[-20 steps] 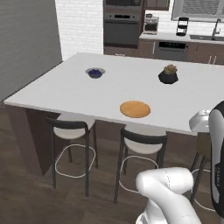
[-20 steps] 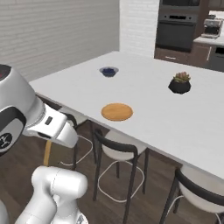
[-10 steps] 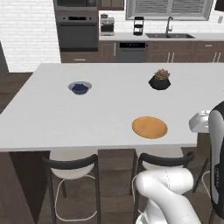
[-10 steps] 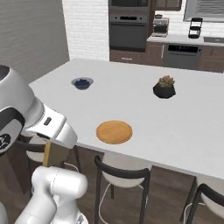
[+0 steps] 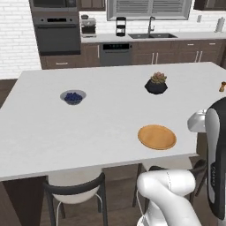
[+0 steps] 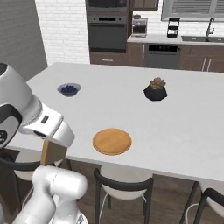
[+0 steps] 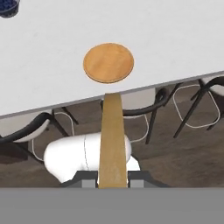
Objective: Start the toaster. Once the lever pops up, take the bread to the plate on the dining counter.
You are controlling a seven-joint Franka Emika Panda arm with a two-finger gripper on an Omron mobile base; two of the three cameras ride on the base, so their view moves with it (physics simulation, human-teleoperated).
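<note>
Here the pincer is pinched on the bread, held edge-on, off the near edge of the white table; the orange plate lies bare near that edge; a blue-filled bowl and a small potted plant sit farther back; no writing or labels are readable.
</note>
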